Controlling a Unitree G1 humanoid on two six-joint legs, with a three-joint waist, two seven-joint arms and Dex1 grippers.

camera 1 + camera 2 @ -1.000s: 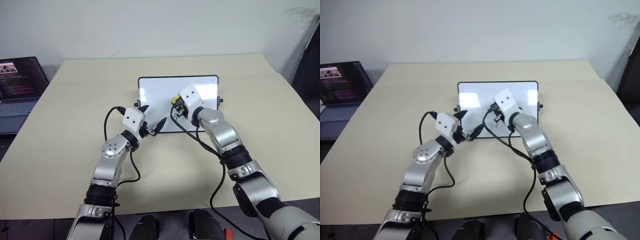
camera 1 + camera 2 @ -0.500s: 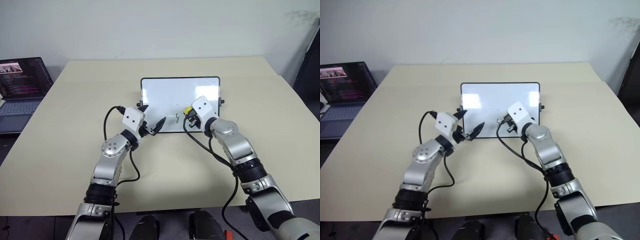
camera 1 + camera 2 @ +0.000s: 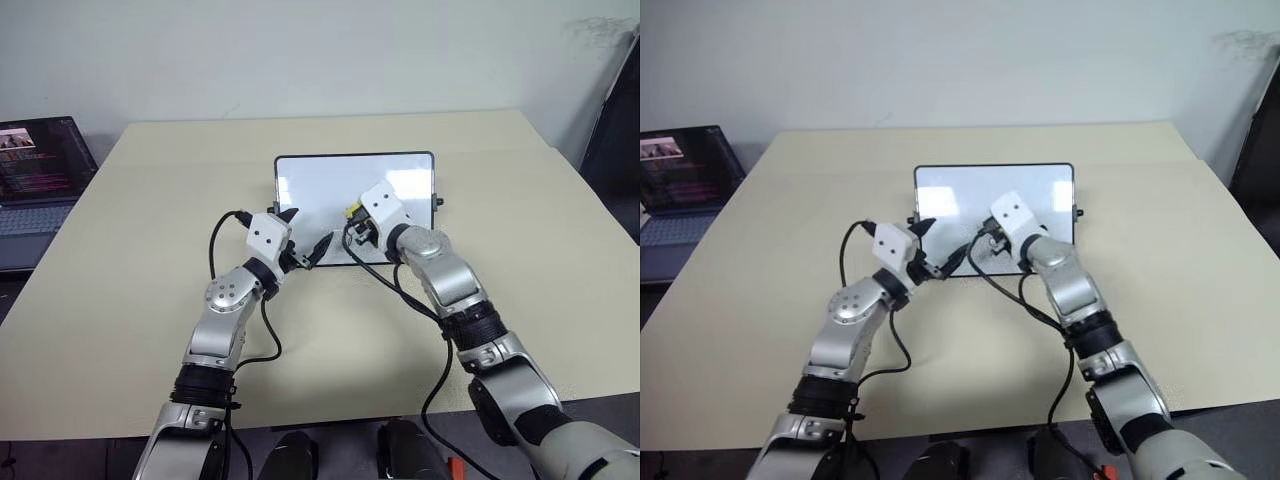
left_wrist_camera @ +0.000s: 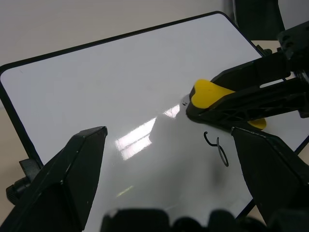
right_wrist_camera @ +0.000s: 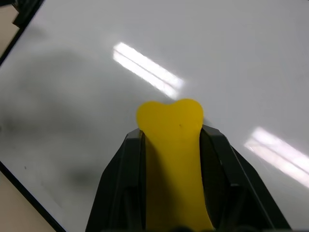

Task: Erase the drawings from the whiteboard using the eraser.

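Beige tabletop (image 3: 120, 300) carries the whiteboard (image 3: 320, 185), which stands tilted at 12 o'clock from my two arms. I note that my right claw (image 3: 352, 222), clamped on the yellow eraser (image 4: 208, 94), has swept back leftward across the board since half a second ago, returning over the near-centre zone. One small hooked drawing (image 4: 218, 147) remains just beside the eraser toward the near edge, with a faint speck (image 4: 185, 102) at its tip, so I judge the erasing incomplete. Elsewhere the board's surface looks glossy and clean. My left claw (image 3: 305, 238) hangs spread open over the board's near-left corner, gripping nothing. A laptop (image 3: 40, 165) sits at 10 o'clock.
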